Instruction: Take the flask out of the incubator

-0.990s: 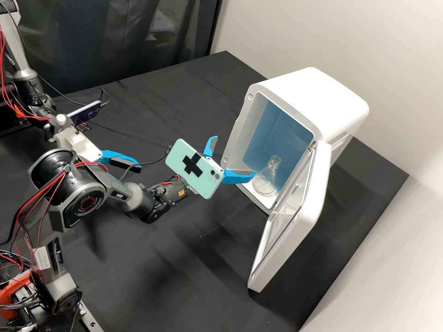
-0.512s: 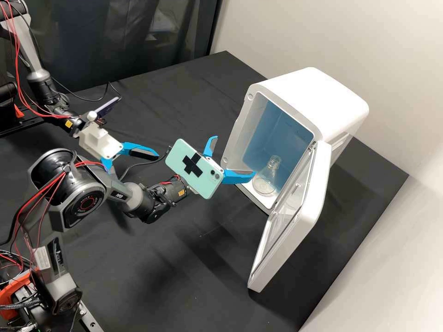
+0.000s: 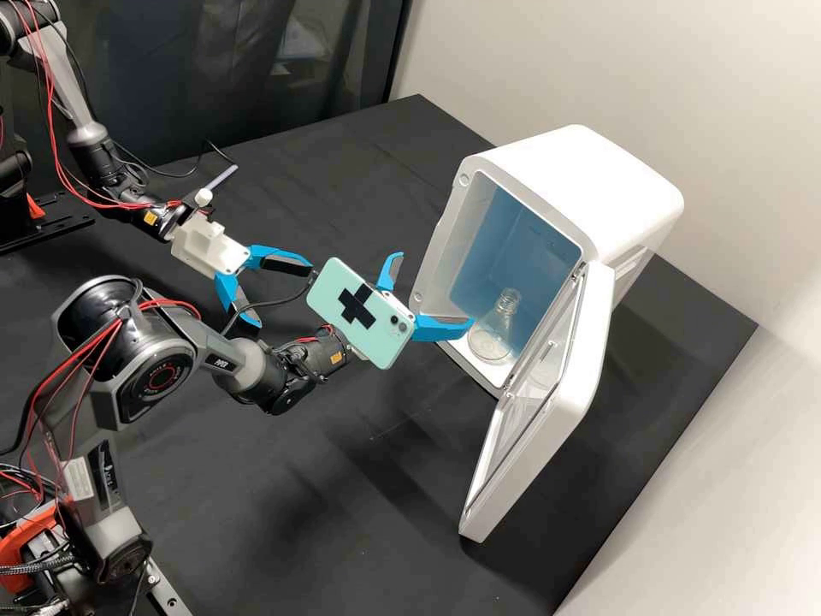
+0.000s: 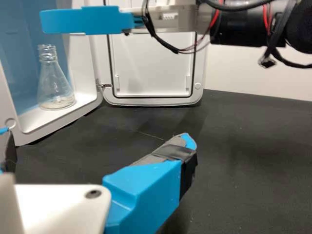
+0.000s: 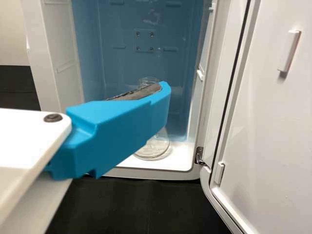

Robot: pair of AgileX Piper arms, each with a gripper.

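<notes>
Black bench [image 3: 342,479]: left pincer [image 3: 280,295], wide open and empty, now nearer the incubator [image 3: 590,188]; right pincer [image 3: 432,291] open, unmoved.

Bright, even light; soft shadows

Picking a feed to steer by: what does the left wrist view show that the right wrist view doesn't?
Left wrist view: the whole flask from the side, upright on the incubator floor, a blue finger of the open right gripper at the opening, and a stretch of bench.
Right wrist view: a straight look into the blue chamber to its back wall, though that gripper's own finger covers much of the flask.
Both: the flask, the incubator and the inside of its open door.
</notes>
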